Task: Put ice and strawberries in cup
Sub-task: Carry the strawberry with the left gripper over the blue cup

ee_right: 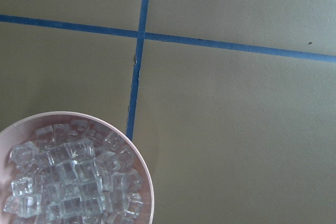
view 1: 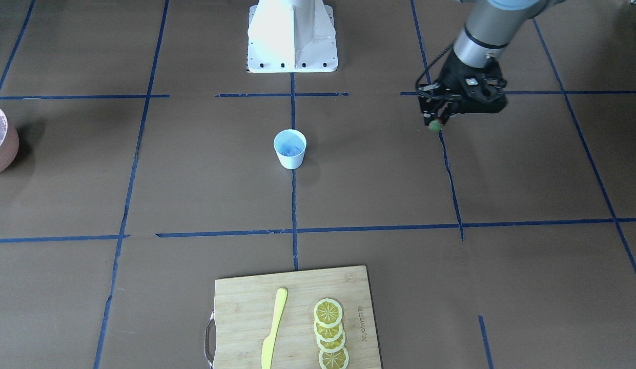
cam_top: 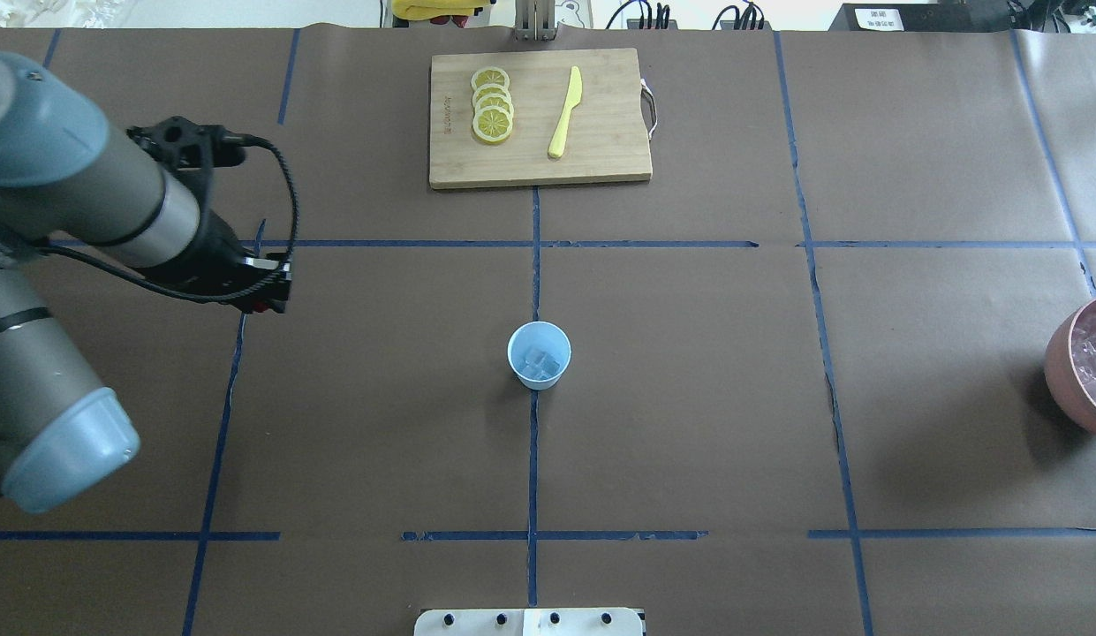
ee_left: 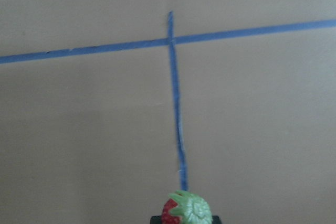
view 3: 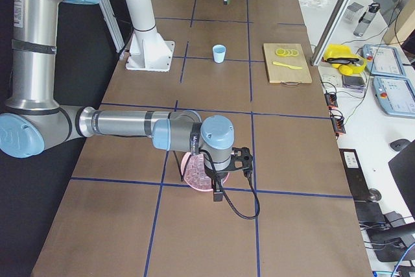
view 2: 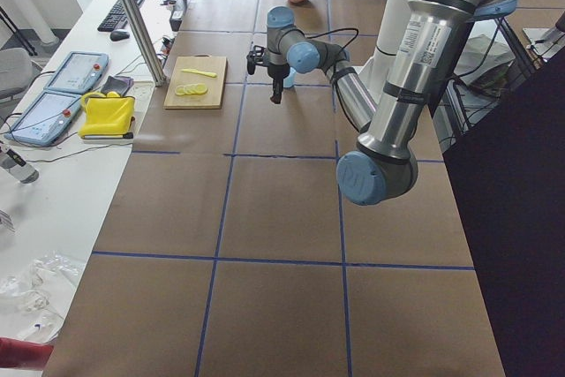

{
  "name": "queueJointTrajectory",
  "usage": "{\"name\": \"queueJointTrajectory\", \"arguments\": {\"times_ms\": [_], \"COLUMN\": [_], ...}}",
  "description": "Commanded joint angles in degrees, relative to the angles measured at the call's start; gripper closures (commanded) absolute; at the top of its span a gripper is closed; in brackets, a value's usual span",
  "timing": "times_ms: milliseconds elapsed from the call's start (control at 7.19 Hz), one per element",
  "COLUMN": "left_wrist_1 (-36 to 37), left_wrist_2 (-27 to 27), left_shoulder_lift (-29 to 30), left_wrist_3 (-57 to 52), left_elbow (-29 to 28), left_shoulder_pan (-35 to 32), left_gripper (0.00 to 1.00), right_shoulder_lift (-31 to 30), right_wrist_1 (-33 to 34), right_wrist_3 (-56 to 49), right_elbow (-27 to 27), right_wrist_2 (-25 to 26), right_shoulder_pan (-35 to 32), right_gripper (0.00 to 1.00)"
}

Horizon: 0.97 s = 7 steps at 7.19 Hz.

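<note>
At the centre, the cup (cam_top: 539, 355) stands upright with ice (cam_top: 541, 363) inside. At the right edge, the right gripper (view 3: 216, 192) hangs over the ice-filled bowl (cam_top: 1061, 380); I cannot tell whether its fingers are spread or together. Left and slightly farther, the left gripper (view 1: 436, 121) pinches the strawberry (ee_left: 187, 211) above the table (cam_top: 689, 397).

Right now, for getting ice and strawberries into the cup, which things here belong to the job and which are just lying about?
For the job: cup, some ice already inside; strawberry gripped by the left fingers; bowl of ice cubes.
Lying about: cutting board, lemon slices, yellow knife.
</note>
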<state>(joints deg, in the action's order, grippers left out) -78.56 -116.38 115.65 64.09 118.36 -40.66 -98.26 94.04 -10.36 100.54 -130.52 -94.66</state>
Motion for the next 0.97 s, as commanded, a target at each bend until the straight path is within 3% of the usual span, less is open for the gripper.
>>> {"name": "queueJointTrajectory", "arguments": {"times_ms": [0, 417, 556, 835], "left_wrist_1": [1.9, -0.9, -4.9, -5.9], "left_wrist_2": [5.1, 7.7, 8.6, 9.2], "left_shoulder_lift": [14.7, 25.9, 25.7, 25.8], "left_wrist_3": [13.4, 18.8, 19.6, 19.6], "left_elbow": [-9.0, -22.8, -25.6, -26.3], "left_shoulder_pan": [7.8, 10.9, 11.8, 12.8], "left_gripper": [1.0, 0.97, 0.94, 0.87], "right_shoulder_lift": [-0.1, 0.0, 0.0, 0.0], "right_wrist_1": [0.0, 0.0, 0.0, 0.0], "right_wrist_3": [-0.1, -0.1, -0.1, -0.2], "right_elbow": [-0.1, -0.1, -0.1, -0.2], "right_wrist_2": [0.1, 0.1, 0.1, 0.2], "right_shoulder_pan": [0.0, 0.0, 0.0, 0.0], "right_gripper": [0.0, 0.0, 0.0, 0.0]}}
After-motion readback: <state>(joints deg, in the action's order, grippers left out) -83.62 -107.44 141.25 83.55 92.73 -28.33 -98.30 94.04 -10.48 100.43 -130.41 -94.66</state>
